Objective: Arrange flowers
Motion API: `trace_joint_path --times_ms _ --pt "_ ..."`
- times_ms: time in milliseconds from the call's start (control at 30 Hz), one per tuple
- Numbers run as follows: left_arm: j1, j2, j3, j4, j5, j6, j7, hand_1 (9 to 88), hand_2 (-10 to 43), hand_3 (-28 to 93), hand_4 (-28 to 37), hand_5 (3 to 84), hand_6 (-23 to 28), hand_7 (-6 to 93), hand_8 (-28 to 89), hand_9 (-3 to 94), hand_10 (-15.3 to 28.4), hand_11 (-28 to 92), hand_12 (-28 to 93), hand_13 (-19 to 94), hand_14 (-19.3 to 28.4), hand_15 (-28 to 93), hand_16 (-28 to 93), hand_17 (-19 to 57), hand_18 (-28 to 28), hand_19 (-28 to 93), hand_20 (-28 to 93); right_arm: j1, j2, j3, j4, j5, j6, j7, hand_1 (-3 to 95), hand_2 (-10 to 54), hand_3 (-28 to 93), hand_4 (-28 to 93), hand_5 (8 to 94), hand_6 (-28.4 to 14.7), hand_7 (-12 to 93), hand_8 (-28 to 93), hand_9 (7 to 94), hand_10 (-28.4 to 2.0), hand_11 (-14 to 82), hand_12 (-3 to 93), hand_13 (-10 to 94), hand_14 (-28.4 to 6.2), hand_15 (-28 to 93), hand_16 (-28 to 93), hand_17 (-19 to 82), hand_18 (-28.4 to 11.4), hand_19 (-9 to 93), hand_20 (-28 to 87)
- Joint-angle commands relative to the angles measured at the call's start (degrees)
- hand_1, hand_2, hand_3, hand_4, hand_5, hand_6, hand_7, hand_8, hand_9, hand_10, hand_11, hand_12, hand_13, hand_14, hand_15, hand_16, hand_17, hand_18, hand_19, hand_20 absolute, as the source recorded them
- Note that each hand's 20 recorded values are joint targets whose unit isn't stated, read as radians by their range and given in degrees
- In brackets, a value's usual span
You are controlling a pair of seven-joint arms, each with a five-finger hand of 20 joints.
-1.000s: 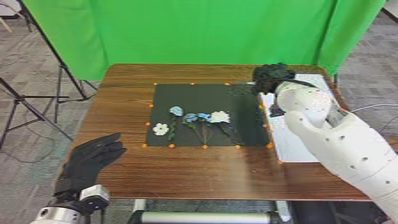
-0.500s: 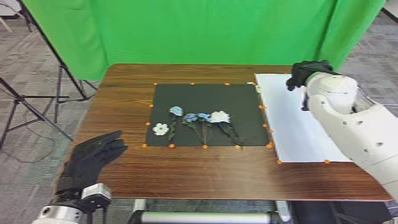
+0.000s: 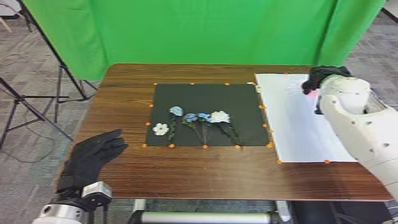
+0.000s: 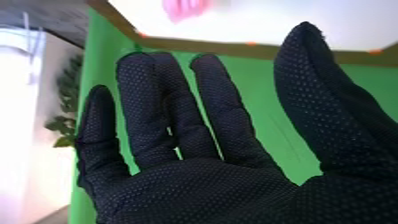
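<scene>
From where I stand, the right hand (image 3: 327, 74) has shifted outward: a second ago it was near the far right corner of the dark mat (image 3: 187, 95), and now it is well apart from that, over the far part of the white sheet (image 3: 298, 127). More of the sheet is uncovered to the left of its fingers. Something pink (image 3: 313, 93) has come into sight on that sheet, just beside the hand (a blossom, perhaps, but I can't tell). Up close at the right wrist, the right hand (image 4: 195, 192) is spread wide, fingers nearly straight, thumb well apart, nothing between them; the pink thing lies past the fingertips.

The left hand (image 3: 87, 162) hasn't budged, its fingers loose and slightly bent, holding nothing, by the near left part of the brown table (image 3: 222, 187).

Beyond its fingertips and to their right, the flowers lie on the mat just as they did: a small white flower (image 3: 161, 129) nearest those fingers, then a blue flower (image 3: 176, 110), a pair of small blue flowers (image 3: 190, 117), and a fuller white flower (image 3: 218, 117) farthest along.
</scene>
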Motion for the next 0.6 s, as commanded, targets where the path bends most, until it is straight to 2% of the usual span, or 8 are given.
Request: trace_joint_path --times_ms 33,133,567,600 --pt "0.35 -1.57 -0.28 0.12 0.61 -1.08 -1.16 30.0 6.1 79 -10.3 50.8 16.2 15.4 -8 42.5 23.0 42 10 32 28.4 63 -13 -6.9 22.7 62 16 -1.40 -2.03 0.02 2.44 -2.37 -0.60 -0.74 26.4 -6.0 90 -28 45.4 -2.6 17 -13 47.2 -15.5 16.5 16.0 32 -20.4 77 15 4 -24.7 68 49" --pt "0.04 -1.96 -0.28 0.19 1.03 -1.40 -1.64 30.0 6.1 79 -10.3 50.7 16.3 15.4 -8 42.5 23.0 42 10 32 28.4 63 -13 -6.9 22.7 62 16 -1.48 -2.20 -0.09 2.66 -2.55 -0.91 -0.69 26.5 -6.0 90 -28 45.7 -1.9 17 -13 47.8 -14.4 15.5 15.6 33 -20.4 77 14 4 -24.9 68 49" --pt "0.39 -2.43 -0.40 0.15 1.24 -1.36 -1.73 30.1 6.1 79 -10.5 50.7 16.2 15.5 -9 42.5 23.0 42 10 32 28.4 63 -13 -6.8 22.7 62 16 -1.58 -2.77 0.35 4.25 -2.26 -0.54 -0.35 26.8 -5.8 90 -28 47.1 -1.5 18 -14 48.6 -13.3 14.7 15.6 34 -20.0 77 15 4 -24.8 68 49" --pt "0.15 -2.69 -0.53 0.27 1.55 -1.81 -2.26 30.1 6.1 79 -10.5 50.7 16.2 15.5 -9 42.5 23.1 42 10 32 28.4 63 -13 -6.8 22.7 62 16 -1.82 -2.69 0.40 4.25 -2.17 -0.35 -0.18 26.9 -5.9 90 -28 47.3 -1.6 18 -14 48.8 -13.3 14.8 15.6 34 -20.0 77 15 4 -24.8 68 49"
